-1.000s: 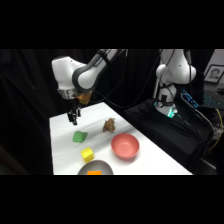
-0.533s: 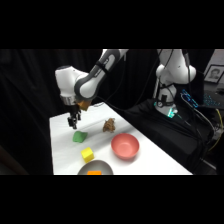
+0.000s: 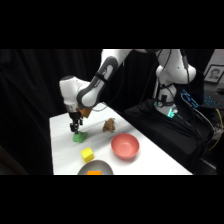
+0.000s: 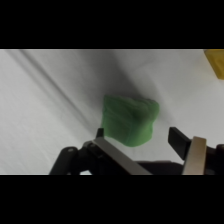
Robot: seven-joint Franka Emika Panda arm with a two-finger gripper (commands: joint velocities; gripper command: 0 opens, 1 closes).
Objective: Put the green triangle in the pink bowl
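Note:
The green triangle (image 3: pixel 79 136) lies on the white table (image 3: pixel 62 152) towards its far left. My gripper (image 3: pixel 75 128) hangs directly over it, almost touching its top. In the wrist view the green triangle (image 4: pixel 129 120) fills the middle, and my gripper (image 4: pixel 141 140) stands open with one finger on each side of the block's near edge. The pink bowl (image 3: pixel 125 146) sits upright to the right of the block, with nothing in it.
A yellow cube (image 3: pixel 88 154) lies in front of the green block, and its corner (image 4: pixel 215 62) shows in the wrist view. A grey bowl (image 3: pixel 95 167) holding something orange stands at the front edge. A small brown object (image 3: pixel 108 125) lies behind the pink bowl.
My gripper has come down and moved slightly right, from above the table's far left to just over the green triangle. Nothing else has moved.

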